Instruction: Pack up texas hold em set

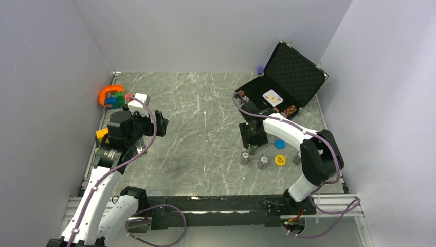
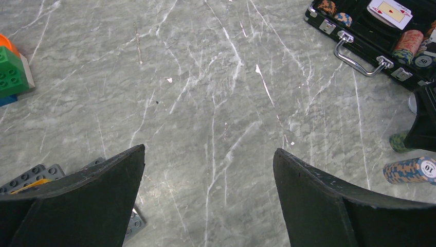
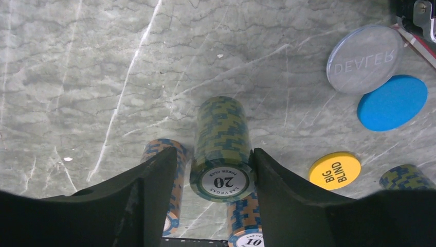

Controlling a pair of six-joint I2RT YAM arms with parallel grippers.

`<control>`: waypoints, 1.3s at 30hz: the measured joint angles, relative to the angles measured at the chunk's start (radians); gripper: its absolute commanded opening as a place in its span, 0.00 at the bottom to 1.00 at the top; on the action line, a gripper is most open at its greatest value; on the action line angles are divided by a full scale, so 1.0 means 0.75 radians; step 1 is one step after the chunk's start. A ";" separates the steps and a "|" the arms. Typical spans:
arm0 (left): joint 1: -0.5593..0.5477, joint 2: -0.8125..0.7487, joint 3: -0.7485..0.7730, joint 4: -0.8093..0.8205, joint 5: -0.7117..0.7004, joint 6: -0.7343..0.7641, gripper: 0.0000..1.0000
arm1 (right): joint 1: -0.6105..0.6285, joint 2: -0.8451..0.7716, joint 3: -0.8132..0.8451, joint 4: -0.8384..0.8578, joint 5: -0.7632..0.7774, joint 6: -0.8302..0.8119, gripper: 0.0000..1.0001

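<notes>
The black briefcase (image 1: 294,72) stands open at the back right, with the card deck (image 1: 272,97) and some chip stacks in its foam base; its handle shows in the left wrist view (image 2: 360,54). My right gripper (image 3: 215,150) straddles an upright green "20" chip stack (image 3: 222,139) on the table; the right finger touches it and a small gap shows at the left finger. Orange-blue stacks (image 3: 165,154) (image 3: 246,218) stand beside it. A clear dealer disc (image 3: 365,59), a blue disc (image 3: 392,103) and a yellow disc (image 3: 334,171) lie to the right. My left gripper (image 2: 208,150) is open and empty.
An orange ring with coloured blocks (image 1: 110,95) and a white block (image 1: 138,101) sit at the back left. A grey studded plate (image 2: 31,177) lies by my left finger. More chip stacks (image 1: 262,162) (image 1: 296,157) stand near the right arm. A purple object (image 1: 260,68) lies behind the case.
</notes>
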 measured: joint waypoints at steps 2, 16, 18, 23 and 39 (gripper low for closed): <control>0.000 0.000 0.000 0.000 0.000 0.000 0.98 | 0.000 0.010 0.000 -0.007 0.003 0.003 0.51; 0.000 0.000 0.000 0.000 -0.002 0.000 0.98 | -0.007 0.031 0.156 -0.068 0.194 0.080 0.00; 0.000 0.000 0.000 0.000 -0.002 0.000 0.98 | -0.016 0.018 0.222 -0.048 0.327 0.128 0.00; 0.000 -0.001 0.000 0.000 -0.002 0.000 0.98 | -0.113 -0.086 0.255 0.113 0.559 0.197 0.00; -0.011 -0.010 0.000 0.000 -0.001 0.000 0.98 | -0.418 0.125 0.138 0.850 0.953 0.132 0.00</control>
